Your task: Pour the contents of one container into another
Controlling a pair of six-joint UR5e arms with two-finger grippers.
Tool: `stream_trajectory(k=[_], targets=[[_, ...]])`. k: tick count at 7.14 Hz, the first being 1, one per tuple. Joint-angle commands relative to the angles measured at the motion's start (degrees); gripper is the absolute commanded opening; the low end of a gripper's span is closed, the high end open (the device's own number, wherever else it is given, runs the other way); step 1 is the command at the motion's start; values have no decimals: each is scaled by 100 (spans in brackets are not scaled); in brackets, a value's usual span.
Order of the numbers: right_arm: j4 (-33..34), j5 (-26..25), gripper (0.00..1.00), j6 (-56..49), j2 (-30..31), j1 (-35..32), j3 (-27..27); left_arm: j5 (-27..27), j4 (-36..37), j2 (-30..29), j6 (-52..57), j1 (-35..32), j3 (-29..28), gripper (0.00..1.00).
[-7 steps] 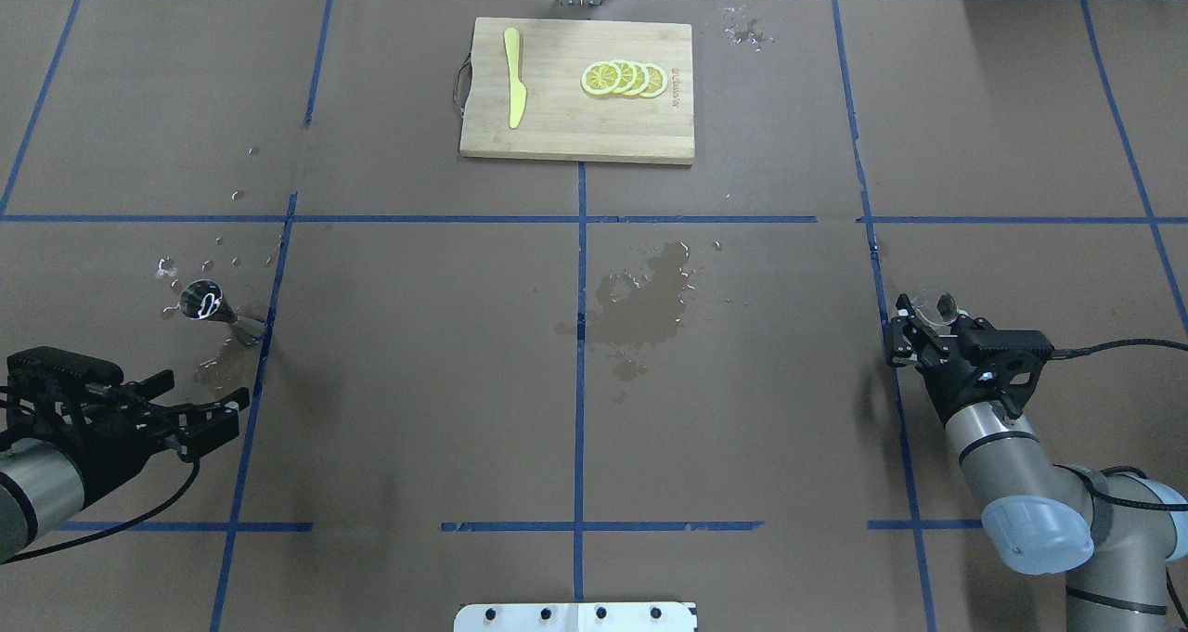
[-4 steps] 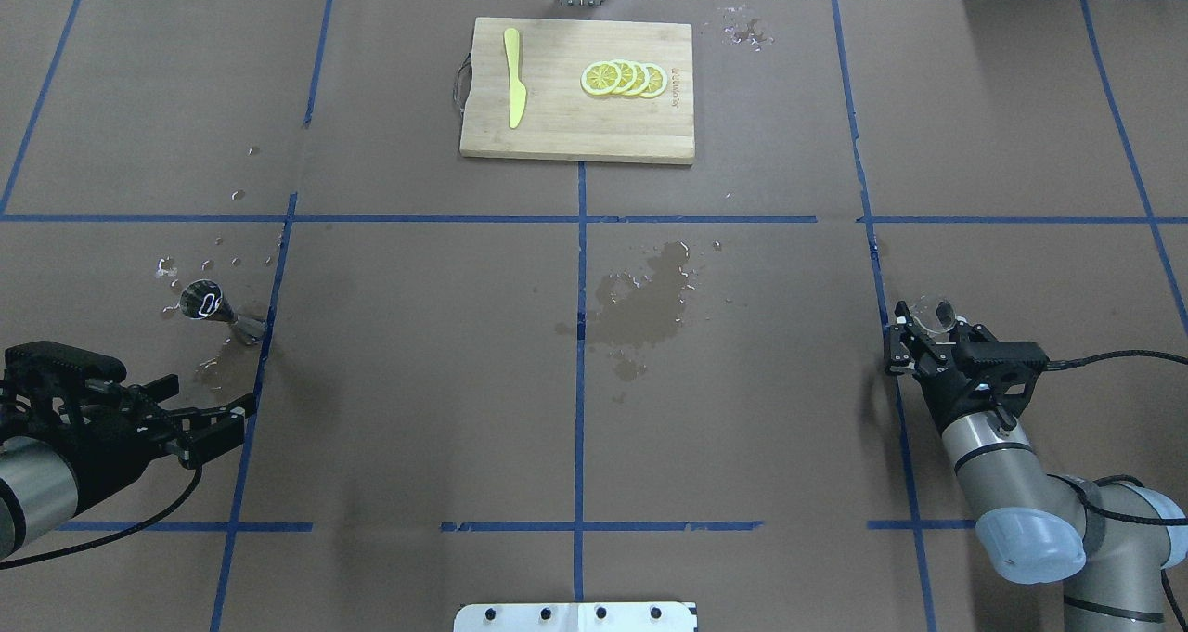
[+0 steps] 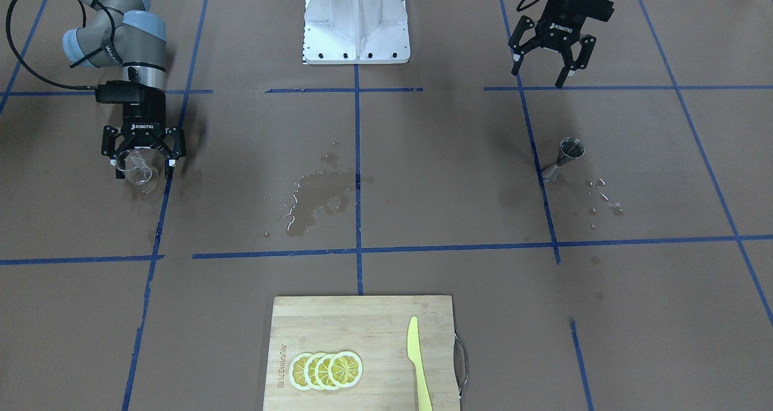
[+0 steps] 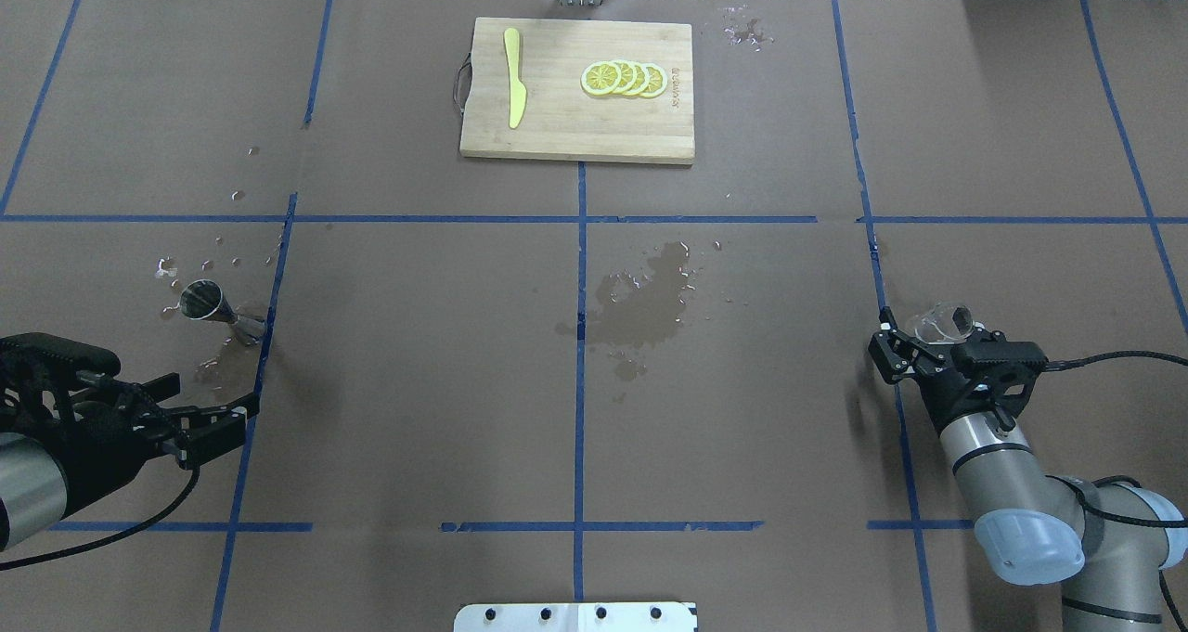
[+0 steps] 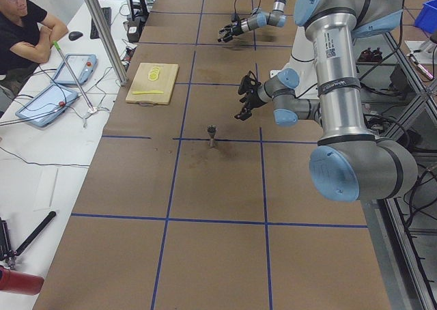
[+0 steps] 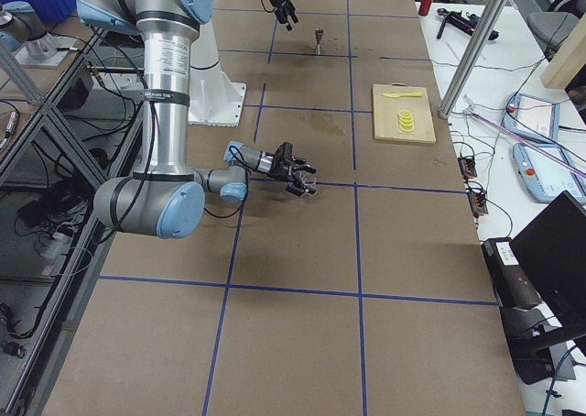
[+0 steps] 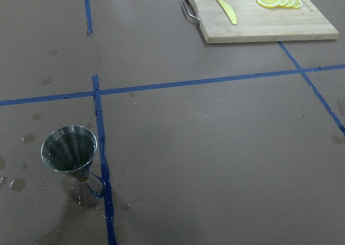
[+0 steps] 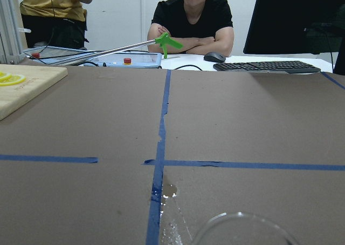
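Glass cup (image 3: 139, 171) parked between spread fingers of right pincer (image 3: 142, 162), released, since pour looks done. Jigger (image 7: 70, 153) holds liquid, ahead of left pincer (image 3: 537, 76), also spread, well apart.

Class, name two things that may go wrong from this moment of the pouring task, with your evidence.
1. The glass cup sits inside the open right gripper; if the arm withdraws off-line, a finger might clip the cup and tip it.
2. The jigger, holding liquid, stands on a narrow base in a wet patch near the open left gripper; a nudge may spill it.
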State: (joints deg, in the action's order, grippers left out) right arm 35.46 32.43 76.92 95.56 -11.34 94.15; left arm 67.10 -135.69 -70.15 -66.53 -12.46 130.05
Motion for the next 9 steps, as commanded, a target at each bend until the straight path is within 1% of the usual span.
stream_trajectory(k=[1, 9], targets=[[-4, 0, 100, 7, -3, -8, 41, 13, 43, -16, 0, -11, 64, 100], [-13, 53, 100, 95, 6, 0, 7, 22, 52, -43, 0, -20, 38, 100]])
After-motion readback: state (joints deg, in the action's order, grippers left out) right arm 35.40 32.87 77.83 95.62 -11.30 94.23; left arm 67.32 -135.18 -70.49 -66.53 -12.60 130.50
